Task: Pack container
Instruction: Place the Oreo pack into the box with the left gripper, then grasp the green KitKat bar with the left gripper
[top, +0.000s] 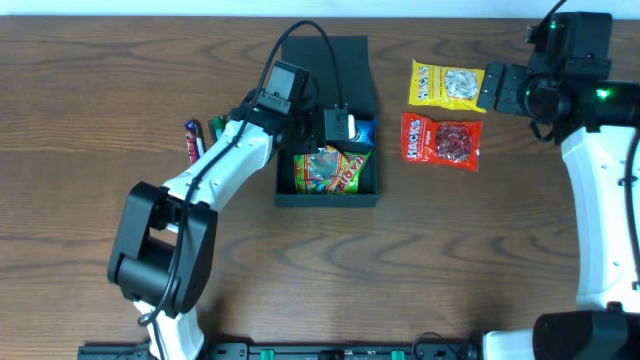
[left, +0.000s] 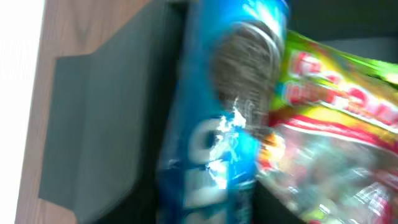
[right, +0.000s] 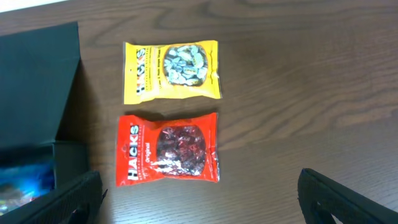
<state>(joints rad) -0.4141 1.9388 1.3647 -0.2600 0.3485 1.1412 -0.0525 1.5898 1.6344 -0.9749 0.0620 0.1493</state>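
The dark teal container (top: 327, 196) stands mid-table with its flap lid (top: 325, 60) open towards the back. A green and red candy packet (top: 332, 170) lies inside. My left gripper (top: 347, 128) reaches into the box at its back right and is shut on a blue cookie packet (top: 364, 133). In the left wrist view that packet (left: 224, 137) fills the frame, blurred, beside the candy packet (left: 336, 124) and the container wall (left: 106, 124). My right gripper (top: 492, 88) is open and empty above the table (right: 199, 205), to the right of the box.
A yellow Hacks packet (top: 447, 86) (right: 172, 70) and a red Hacks packet (top: 441, 141) (right: 168, 148) lie flat on the table right of the container. Small snack packets (top: 195, 140) lie left of the box under the left arm.
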